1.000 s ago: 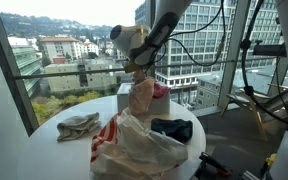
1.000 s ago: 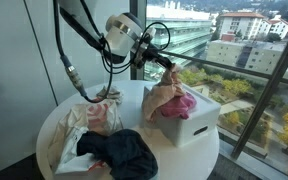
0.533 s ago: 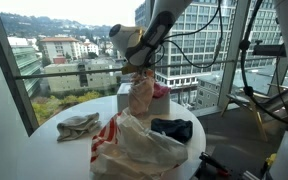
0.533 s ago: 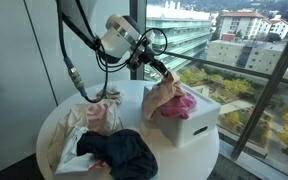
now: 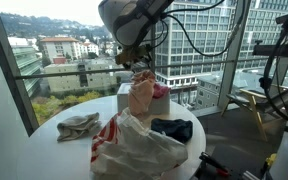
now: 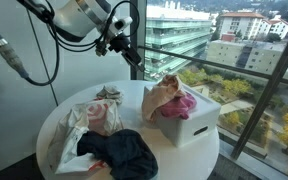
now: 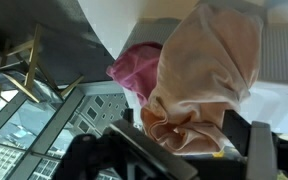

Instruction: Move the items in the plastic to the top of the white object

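On the white rectangular box (image 6: pixel 196 126), the peach cloth (image 6: pixel 164 97) overhangs and could slip off; your gripper (image 5: pixel 136 62) hovers released.

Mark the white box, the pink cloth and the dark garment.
white box (image 6: pixel 199 125), an exterior view, a side wall.
pink cloth (image 6: pixel 188 103), an exterior view, its exposed fold.
dark garment (image 6: pixel 122 153), an exterior view, middle of the heap.

box (image 6: pixel 192 127): plain white is seen | peach cloth (image 6: pixel 163 96) on the box: pale peach, unpatterned | pink cloth (image 6: pixel 185 103) beside it on the box: bright pink | garment (image 6: pixel 119 152) near the box: dark navy | striped plastic bag (image 5: pixel 106 132) near the box: red and white stripes are shown | table (image 6: pixel 54 120) under the box: white
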